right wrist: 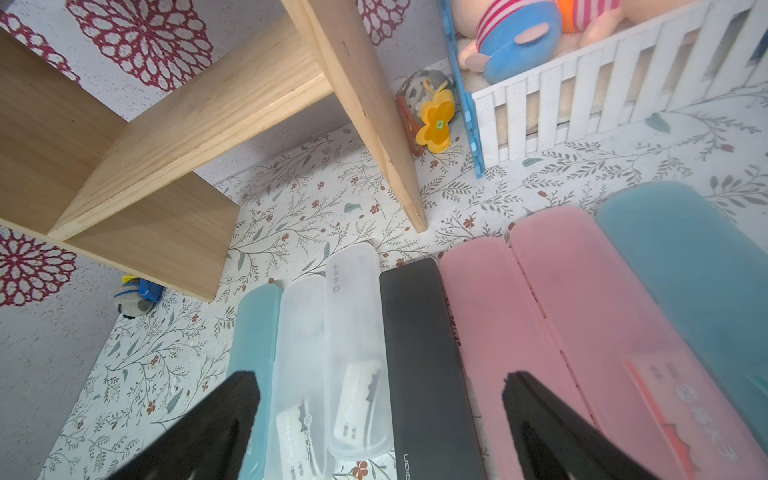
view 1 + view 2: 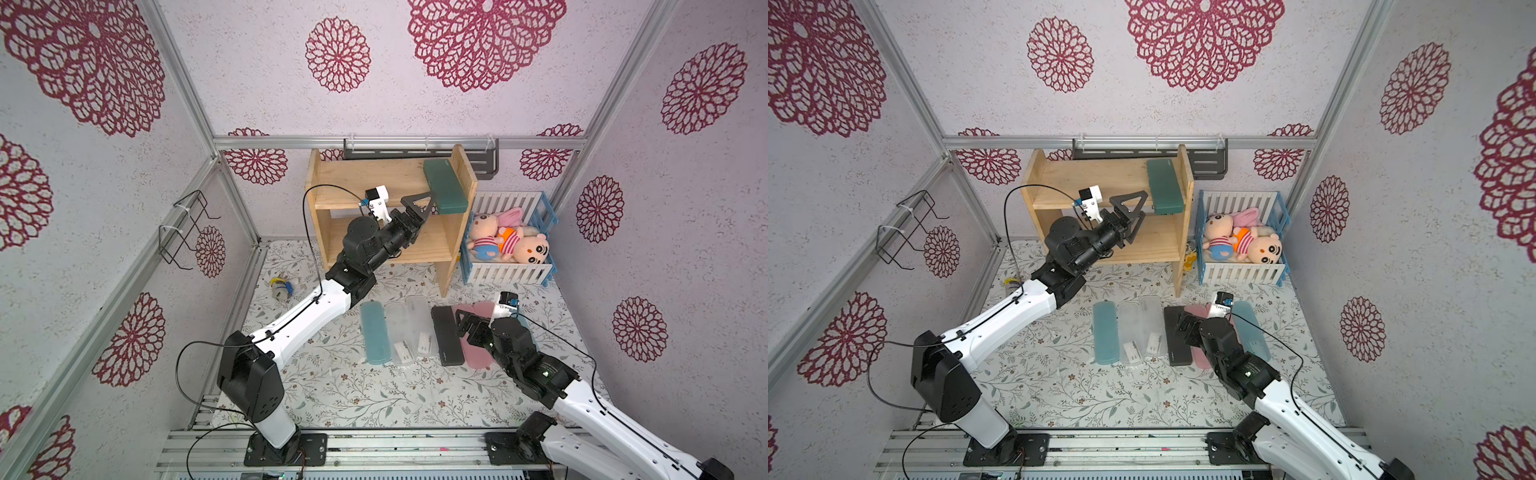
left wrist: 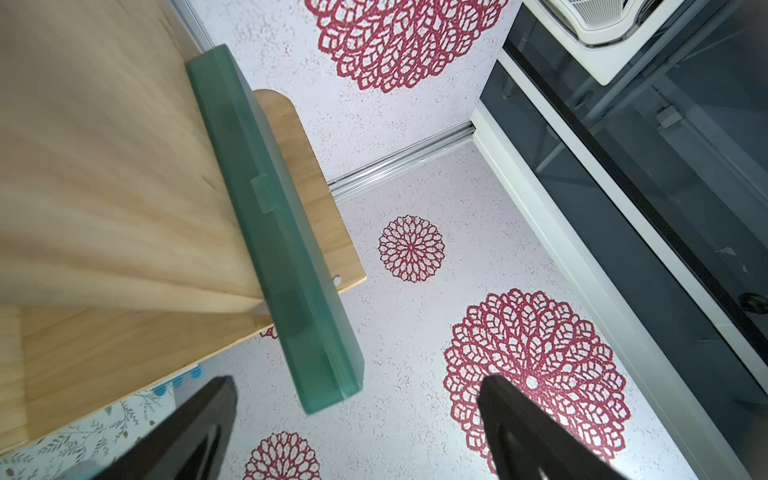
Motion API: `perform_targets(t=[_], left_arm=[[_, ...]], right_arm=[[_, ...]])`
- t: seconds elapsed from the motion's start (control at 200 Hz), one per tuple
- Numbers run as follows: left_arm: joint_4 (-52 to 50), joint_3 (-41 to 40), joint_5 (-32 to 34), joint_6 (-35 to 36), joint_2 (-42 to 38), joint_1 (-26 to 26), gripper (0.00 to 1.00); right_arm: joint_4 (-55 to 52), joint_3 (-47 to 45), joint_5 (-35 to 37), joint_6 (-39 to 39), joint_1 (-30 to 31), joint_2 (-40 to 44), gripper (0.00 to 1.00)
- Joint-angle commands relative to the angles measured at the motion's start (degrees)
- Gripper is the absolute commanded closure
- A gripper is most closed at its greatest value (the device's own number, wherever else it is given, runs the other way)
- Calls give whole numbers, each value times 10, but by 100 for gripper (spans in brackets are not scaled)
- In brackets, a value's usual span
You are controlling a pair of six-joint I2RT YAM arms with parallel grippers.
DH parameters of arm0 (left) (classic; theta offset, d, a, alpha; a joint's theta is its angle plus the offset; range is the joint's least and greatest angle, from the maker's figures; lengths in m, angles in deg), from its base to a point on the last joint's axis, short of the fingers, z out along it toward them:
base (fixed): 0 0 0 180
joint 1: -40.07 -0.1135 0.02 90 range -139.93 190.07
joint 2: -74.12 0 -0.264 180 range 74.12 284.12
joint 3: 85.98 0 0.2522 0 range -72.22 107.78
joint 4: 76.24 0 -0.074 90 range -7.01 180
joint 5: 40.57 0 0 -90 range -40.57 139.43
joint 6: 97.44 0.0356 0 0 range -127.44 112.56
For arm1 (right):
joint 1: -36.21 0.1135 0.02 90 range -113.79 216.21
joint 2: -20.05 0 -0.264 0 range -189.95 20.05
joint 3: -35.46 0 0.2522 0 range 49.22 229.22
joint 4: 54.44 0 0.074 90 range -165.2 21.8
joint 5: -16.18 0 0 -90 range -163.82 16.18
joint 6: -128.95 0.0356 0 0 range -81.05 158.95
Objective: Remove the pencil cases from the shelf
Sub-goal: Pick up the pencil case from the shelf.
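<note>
Standing at the back of the table (image 2: 332, 395), the shelf (image 2: 374, 174) carries one pencil case, the dark green case (image 2: 446, 187), on its top tier. It lies against the right side panel, and its near end sticks out past the front edge. In the left wrist view that overhanging end (image 3: 274, 232) comes just in between the fingertips of the left gripper (image 3: 357, 382), with a gap showing on either side.

The left arm (image 2: 307, 316) runs slantwise from its base at the near left up to the shelf, its wrist lifted to the height of the top tier. The right arm (image 2: 582, 399) comes in from the near right, bent, with its wrist tipped down over the table.

Seven cases lie side by side on the table in front of the shelf: a light blue case (image 1: 253, 328), two frosted white cases (image 1: 353, 316), a black case (image 1: 415, 332), two pink cases (image 1: 498, 311) and a second light blue case (image 1: 685, 257).

The left gripper's jaws are spread wide and hold nothing. The right gripper (image 1: 380, 382) hangs above the row, over the black case and the pink case beside it, its jaws also spread wide and clear of the cases.
</note>
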Motion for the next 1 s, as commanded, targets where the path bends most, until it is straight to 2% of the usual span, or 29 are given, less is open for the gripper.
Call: perform_targets(t=[0.0, 0.16, 0.36, 0.4, 0.54, 0.835, 0.996], left_arm=[[9, 32, -23, -13, 27, 3, 3], [5, 69, -33, -18, 59, 7, 0], [5, 85, -30, -7, 78, 13, 9], [17, 82, -28, -2, 81, 14, 13], [58, 53, -5, 25, 85, 25, 37], [36, 87, -2, 38, 114, 34, 51], [38, 65, 17, 40, 104, 42, 56]], right_arm=[[-15, 12, -11, 0, -8, 12, 1], [-19, 23, -18, -7, -11, 7, 1], [-21, 21, -23, -13, -14, 2, 1], [-20, 21, -24, -15, -15, 2, 1], [-3, 17, -25, -29, -19, 9, 1], [29, -2, -58, -27, -29, 20, 1], [28, -2, -59, -34, -29, 22, 1]])
